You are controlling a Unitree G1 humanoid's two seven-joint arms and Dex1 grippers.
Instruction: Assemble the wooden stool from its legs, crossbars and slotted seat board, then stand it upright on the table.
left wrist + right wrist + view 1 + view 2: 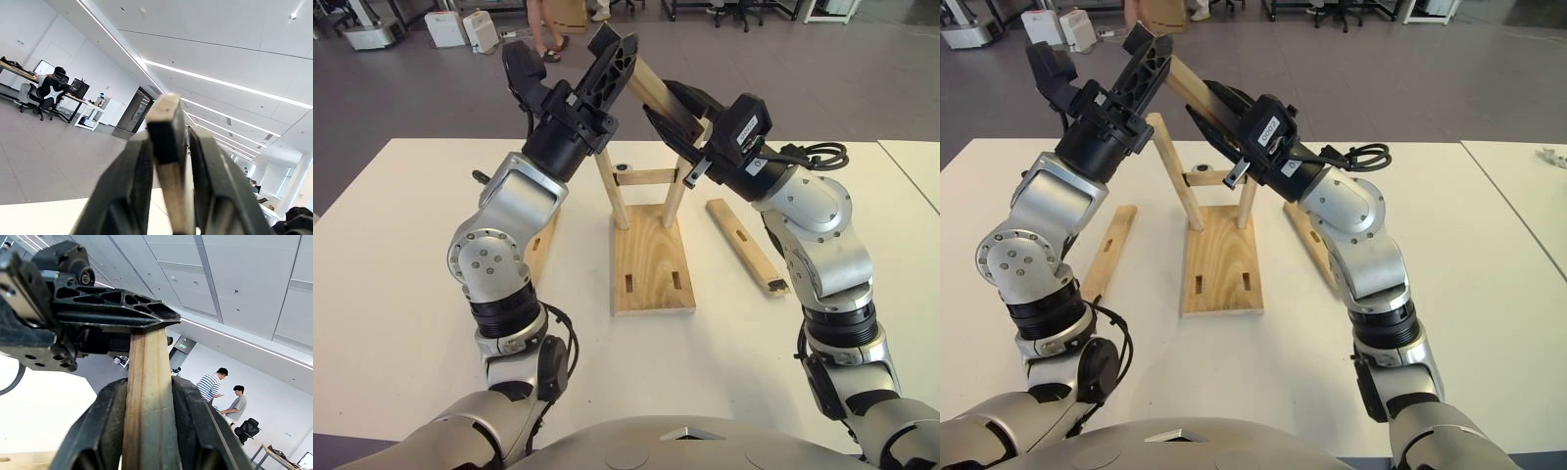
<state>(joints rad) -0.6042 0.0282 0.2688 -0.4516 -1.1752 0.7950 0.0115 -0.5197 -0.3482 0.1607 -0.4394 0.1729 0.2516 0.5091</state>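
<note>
Pale wooden leg (656,90), long square-section stick: held aloft and slanted above the white tabletop (411,225), over the part-built stool.
Left gripper (619,51): jaws clamped on the leg's upper end.
Right gripper (664,108): jaws clamped on the same leg, lower down.
Flat slotted seat board (651,264) of light wood: lying mid-tabletop, two upright legs (612,186) planted at its far end, joined by a short crossbar (646,177); two near slots open.
Loose slotted wooden stick (744,245): flat on the tabletop, right of the board.
Second loose slotted stick (1111,250): flat, left of the board.
Step in hand, by judgement: bringing a third leg to the standing pair.
Next move, likely: open the right gripper, keep the leg slanted in the left, bring its lower end to the top of the standing pair.
</note>
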